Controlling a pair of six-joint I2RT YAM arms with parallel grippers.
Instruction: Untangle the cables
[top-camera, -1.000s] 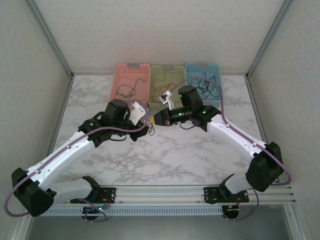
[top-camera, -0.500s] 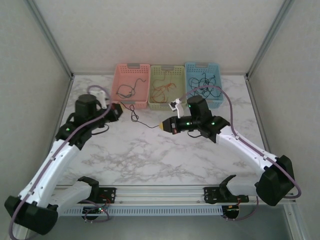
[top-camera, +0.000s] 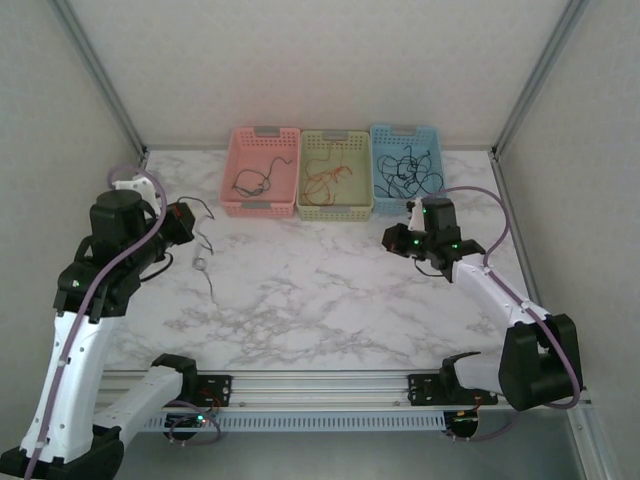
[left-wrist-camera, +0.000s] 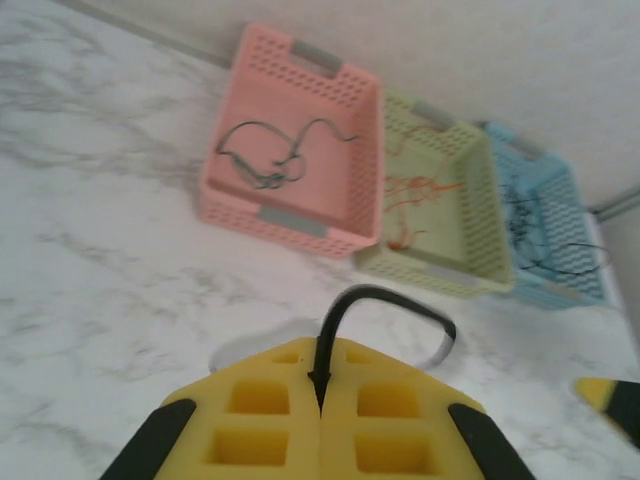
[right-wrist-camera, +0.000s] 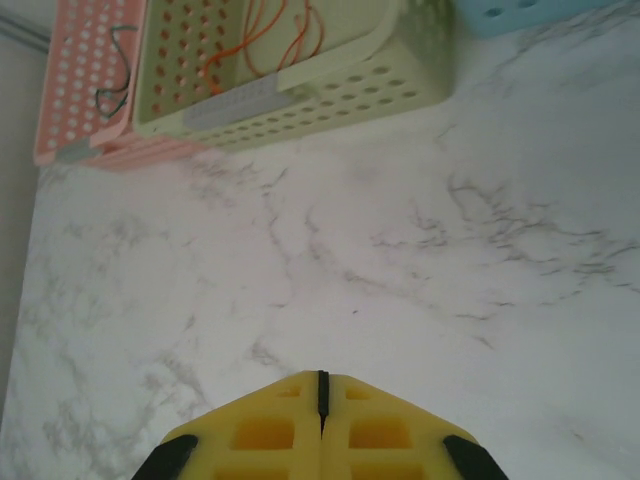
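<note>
Your left gripper (left-wrist-camera: 320, 392) is clenched on a black cable (left-wrist-camera: 372, 290). Your right gripper (right-wrist-camera: 322, 392) has its jaws pressed together above the marble table (right-wrist-camera: 420, 270).

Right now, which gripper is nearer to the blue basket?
Right. The right gripper sits just in front of the blue basket, near its front edge. The left gripper is far off, left of the pink basket, holding a black cable.
</note>
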